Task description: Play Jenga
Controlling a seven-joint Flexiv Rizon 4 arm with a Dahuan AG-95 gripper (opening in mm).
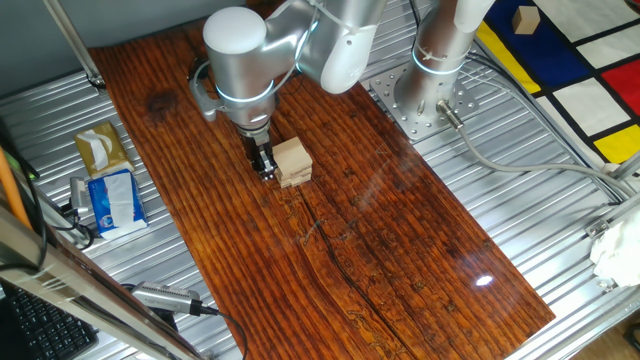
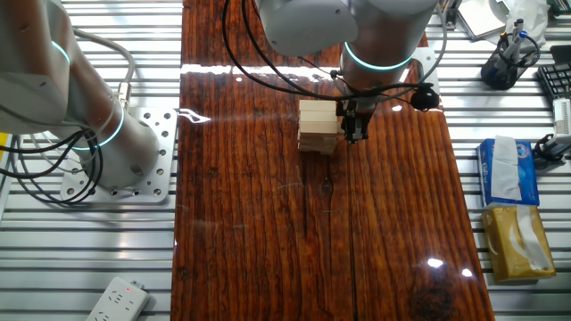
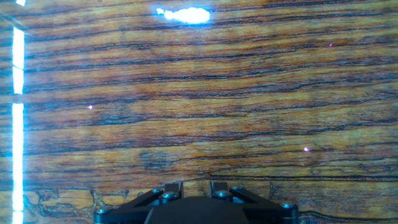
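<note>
One fixed view shows the Jenga (image 1: 291, 162) stack standing near the middle of the dark wooden surface (image 1: 400, 250), a short tower of pale blocks laid crosswise in a few layers, with the claw (image 1: 265, 165) lowered just beside its side face. In the other fixed view the same tower (image 2: 318, 125) sits directly against the black fingers of the claw (image 2: 353, 127), which hang vertically at roughly the height of the middle and lower layers; whether the fingertips touch the wood cannot be told. The hand view shows only the wood grain of the surface (image 3: 199, 93) and the dark base of the claw (image 3: 194, 208) at the lower edge, with no block between the fingers, so the claw holds nothing; the two fingers appear close together, though the exact gap cannot be told. A lower block (image 2: 321, 145) juts slightly out of line at the foot of the tower. The main hazard, as judged from this arrangement, is a topple: a sideways push delivered too high, too fast or off the axis of a single block would drag neighbouring layers along and tip the short stack. A push spanning two layers at once would shear the tower rather than free one piece. A descent too low would scrape the fingertips on the surface.
</note>
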